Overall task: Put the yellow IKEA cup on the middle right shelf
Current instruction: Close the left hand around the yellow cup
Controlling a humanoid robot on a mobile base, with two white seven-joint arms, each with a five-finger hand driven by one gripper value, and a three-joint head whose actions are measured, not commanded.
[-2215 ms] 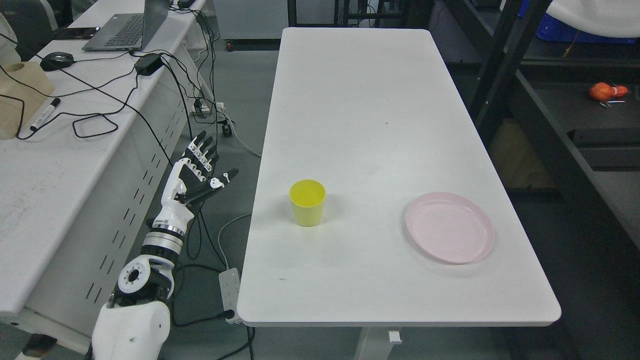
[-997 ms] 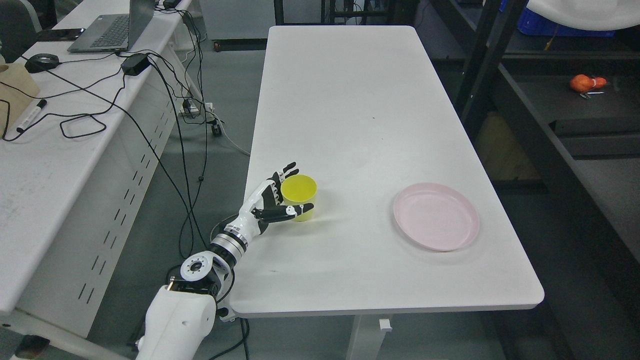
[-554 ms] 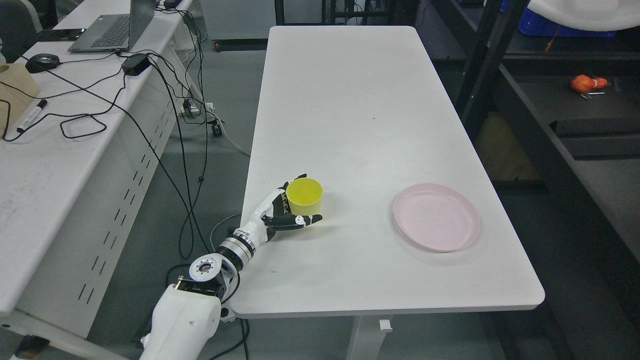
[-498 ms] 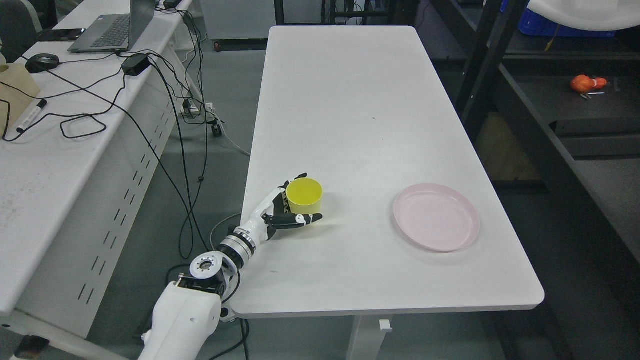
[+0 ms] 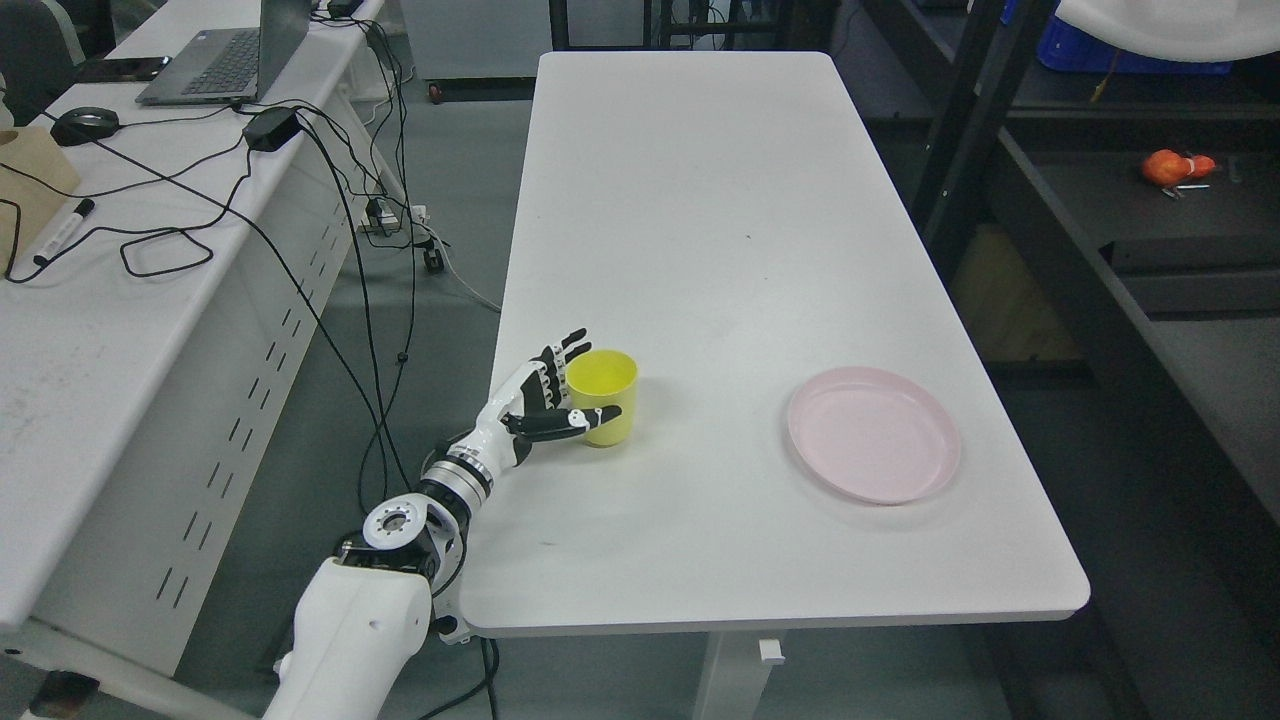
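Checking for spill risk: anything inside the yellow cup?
The yellow cup looks empty: only its yellow inner wall shows. The left robot hand covers its near-left outside.

The left hand [image 5: 535,405] covers the near left side of the yellow cup [image 5: 604,396]; whether its fingers [image 5: 560,352] actually touch the wall seems unclear.

I see wide bare white table [image 5: 700,200] beyond the yellow cup [image 5: 603,396], my left hand [image 5: 535,405] close against its left side, pink plate [image 5: 873,433] well apart to the right, dark shelf upright [image 5: 960,130] standing off the table's right edge.
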